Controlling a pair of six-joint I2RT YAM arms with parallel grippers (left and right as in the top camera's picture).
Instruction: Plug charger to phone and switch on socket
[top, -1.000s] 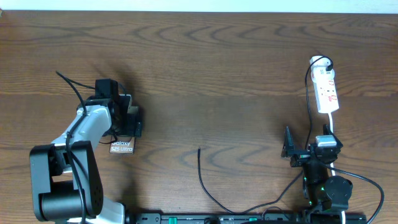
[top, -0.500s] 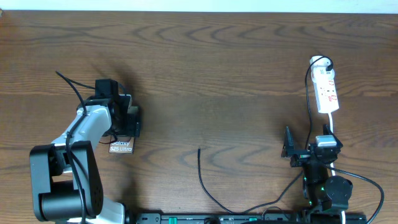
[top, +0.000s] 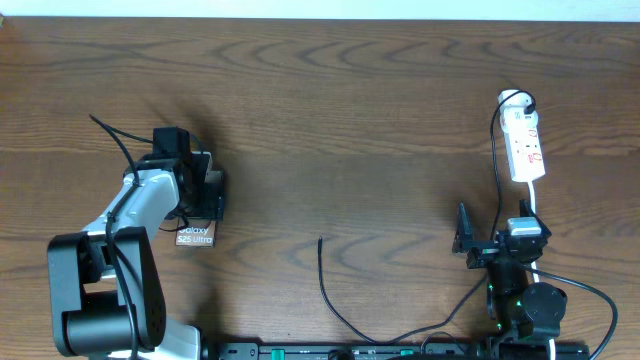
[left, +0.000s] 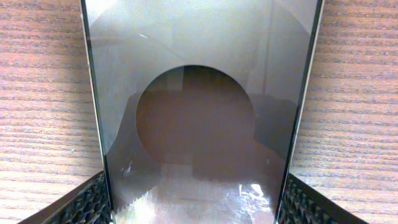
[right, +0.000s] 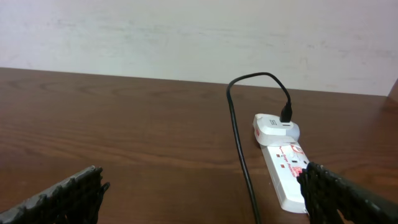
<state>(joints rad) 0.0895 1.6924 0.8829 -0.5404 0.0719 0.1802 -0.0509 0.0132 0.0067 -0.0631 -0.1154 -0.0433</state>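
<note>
The left claw (top: 200, 204) covers most of the phone (top: 195, 237), and the charger (top: 321, 262) tip is too small to tell

Broad bare tabletop (top: 350, 120) centre: free passage. Thin charger (top: 325, 285) crosses front centre. White socket (top: 526, 145) occupies far right, ahead of right tool (right: 202, 180). Phone (top: 196, 236) fills left tool (left: 194, 186) gap, apparently no side room.

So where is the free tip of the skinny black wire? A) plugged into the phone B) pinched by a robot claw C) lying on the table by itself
C: the charger tip lies alone on the bare table, well apart from the phone.
</note>
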